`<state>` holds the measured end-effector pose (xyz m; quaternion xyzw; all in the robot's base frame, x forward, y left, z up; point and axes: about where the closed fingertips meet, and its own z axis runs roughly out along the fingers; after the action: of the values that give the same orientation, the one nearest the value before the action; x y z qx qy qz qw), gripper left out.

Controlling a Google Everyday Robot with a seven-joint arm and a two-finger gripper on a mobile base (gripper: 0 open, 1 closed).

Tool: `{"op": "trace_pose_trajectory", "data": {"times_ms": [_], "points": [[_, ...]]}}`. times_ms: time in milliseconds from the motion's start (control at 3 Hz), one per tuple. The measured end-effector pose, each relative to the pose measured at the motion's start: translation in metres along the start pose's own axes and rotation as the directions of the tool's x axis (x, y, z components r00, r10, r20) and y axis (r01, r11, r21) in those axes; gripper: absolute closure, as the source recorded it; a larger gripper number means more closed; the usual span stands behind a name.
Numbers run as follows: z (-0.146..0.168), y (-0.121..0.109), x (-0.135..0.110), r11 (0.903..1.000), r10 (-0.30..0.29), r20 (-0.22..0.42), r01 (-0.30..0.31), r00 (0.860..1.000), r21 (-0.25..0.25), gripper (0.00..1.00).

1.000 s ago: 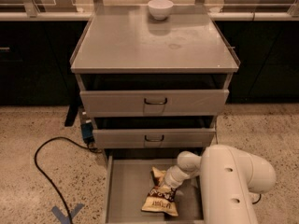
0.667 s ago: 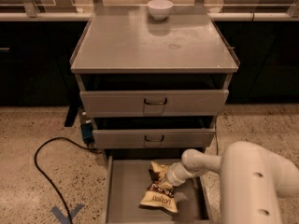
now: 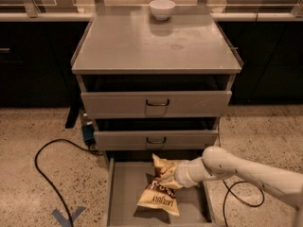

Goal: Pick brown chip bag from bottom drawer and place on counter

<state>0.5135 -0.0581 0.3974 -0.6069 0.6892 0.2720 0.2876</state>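
The brown chip bag, dark brown in the middle with cream-tan ends, hangs tilted over the open bottom drawer, with a shadow under it on the drawer floor. My gripper, at the end of the white arm reaching in from the right, is shut on the bag's upper end. The bag partly hides the fingers. The counter, the flat grey top of the cabinet, is above and behind.
A white bowl sits at the back of the counter. The two upper drawers are slightly pulled out above the bag. A black cable loops on the floor at the left, and a blue tape mark lies near it.
The arm has raised the gripper. The gripper has stayed on the bag's top. The bag now hangs more upright, raised off the drawer floor.
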Motion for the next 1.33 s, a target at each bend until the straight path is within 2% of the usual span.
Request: {"op": "trace_pose_trajectory", "data": {"times_ms": [333, 667, 1000, 1333], "points": [[-0.051, 0.031, -0.048, 0.9992, -0.039, 0.073, 0.039, 0.997, 0.008, 1.00], [-0.093, 0.046, -0.099, 0.9957, -0.092, 0.089, 0.091, 0.992, 0.019, 1.00], [-0.142, 0.049, -0.163, 0.9807, -0.195, 0.147, 0.192, 0.970, 0.038, 1.00], [-0.190, 0.037, -0.237, 0.9564, -0.291, 0.170, 0.281, 0.942, 0.078, 1.00]]}}
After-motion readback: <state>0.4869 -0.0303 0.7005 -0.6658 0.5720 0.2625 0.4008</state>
